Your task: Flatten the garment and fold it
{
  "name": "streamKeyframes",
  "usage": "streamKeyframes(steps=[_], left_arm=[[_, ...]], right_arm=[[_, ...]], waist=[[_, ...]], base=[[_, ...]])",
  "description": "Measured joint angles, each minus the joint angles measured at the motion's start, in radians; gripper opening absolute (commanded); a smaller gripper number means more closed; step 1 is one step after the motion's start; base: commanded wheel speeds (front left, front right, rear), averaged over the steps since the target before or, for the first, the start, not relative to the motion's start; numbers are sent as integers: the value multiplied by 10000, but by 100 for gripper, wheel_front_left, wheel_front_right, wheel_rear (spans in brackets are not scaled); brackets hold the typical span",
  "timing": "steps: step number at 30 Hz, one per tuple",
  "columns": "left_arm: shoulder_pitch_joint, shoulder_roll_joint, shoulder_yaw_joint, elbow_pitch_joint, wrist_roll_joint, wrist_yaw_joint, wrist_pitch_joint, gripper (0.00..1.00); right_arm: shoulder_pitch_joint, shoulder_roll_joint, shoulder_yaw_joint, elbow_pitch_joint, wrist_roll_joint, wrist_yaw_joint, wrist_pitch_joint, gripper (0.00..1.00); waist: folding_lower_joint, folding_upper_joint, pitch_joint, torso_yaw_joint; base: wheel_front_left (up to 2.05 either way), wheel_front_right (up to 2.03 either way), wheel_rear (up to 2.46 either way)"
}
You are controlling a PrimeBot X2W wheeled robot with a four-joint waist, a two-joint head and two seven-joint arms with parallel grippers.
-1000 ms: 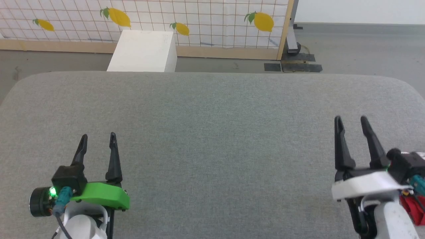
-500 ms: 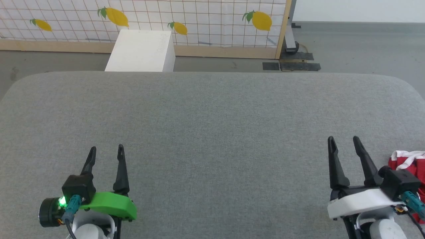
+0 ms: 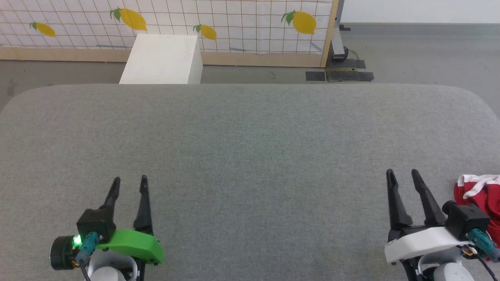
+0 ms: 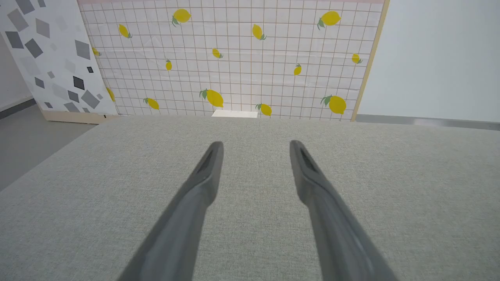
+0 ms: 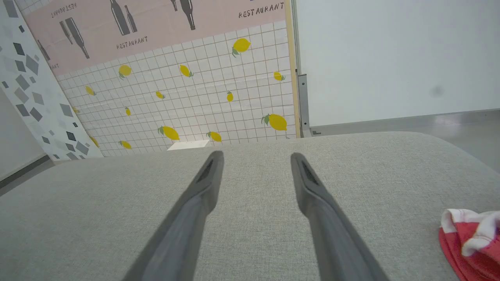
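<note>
Your left gripper (image 3: 130, 179) is sitting at the lower left of the head view, its jaws standing apart and gripping nothing, both dark fingers pointing forward. Your right gripper (image 3: 401, 172) is sitting at the lower right, its jaws likewise standing apart and empty, fingers leaning slightly leftward.

Grey woven tabletop (image 3: 250, 148) with rounded far corners. Behind its far edge, white box (image 3: 162, 58) and grey floor (image 3: 422, 50). Further back, lemon-printed grid panel (image 3: 234, 19) in wooden frame. Beside it, speckled grey panel (image 4: 47, 58). Higher up, pink "RESTAURANT" poster (image 5: 156, 27).
</note>
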Motion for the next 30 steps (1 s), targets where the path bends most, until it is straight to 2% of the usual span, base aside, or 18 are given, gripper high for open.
streamKeyframes(steps=[30], left_arm=[[5, -98, 12, -360, 236, 4, 512, 0]], right_arm=[[0, 0, 59, -318, -349, 0, 495, 0]], waist=[[0, 1, -77, -58]], base=[[0, 0, 0]])
